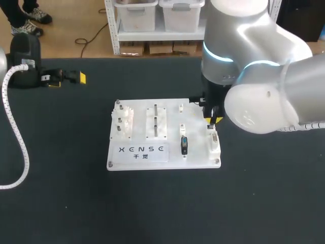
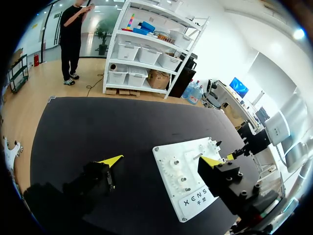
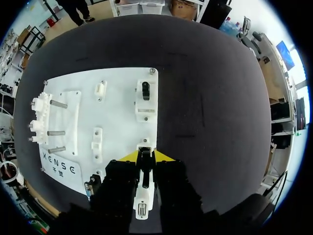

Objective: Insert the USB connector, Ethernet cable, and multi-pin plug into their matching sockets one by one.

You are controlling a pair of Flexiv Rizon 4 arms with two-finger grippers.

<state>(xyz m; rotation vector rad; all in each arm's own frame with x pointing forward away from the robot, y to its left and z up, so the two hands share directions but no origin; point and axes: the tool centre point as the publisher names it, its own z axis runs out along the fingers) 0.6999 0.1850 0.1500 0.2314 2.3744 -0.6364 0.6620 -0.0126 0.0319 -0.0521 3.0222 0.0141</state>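
Finds the right pincer (image 3: 145, 156) narrowed onto a slim black plastic plug (image 3: 141, 196), a yellow-tipped finger (image 3: 128, 156) against each flank, the body running back between them. Cannot tell from these views whether this is the Ethernet or the multi-pin piece. Places its nose at a small white socket mount (image 3: 145, 145) by the right edge of the flat white plastic board (image 3: 122, 117); cannot confirm any seating. Judges the insertion in hand, not shown complete.

Judges the plug light, rigid and smooth-sided, so liable to slide or tilt under push. Recommends a hold on the flat flanks close behind the nose, much as now, with pressure straight down the socket axis; expects contacts or a latch tab to suffer under skewed load.

Beside the pincer, nearer the board's middle, records a short black connector with a blue patch (image 1: 184, 145), apparently already placed. Ahead of the pincer, notes a white block with a black connector standing in it. Across the board, notes white fixtures with metal rods (image 3: 51, 120).

Farthest off, well apart from the board over the black surface (image 1: 167, 203), locates the left pincer (image 2: 161, 160) spread wide, gripping nothing.
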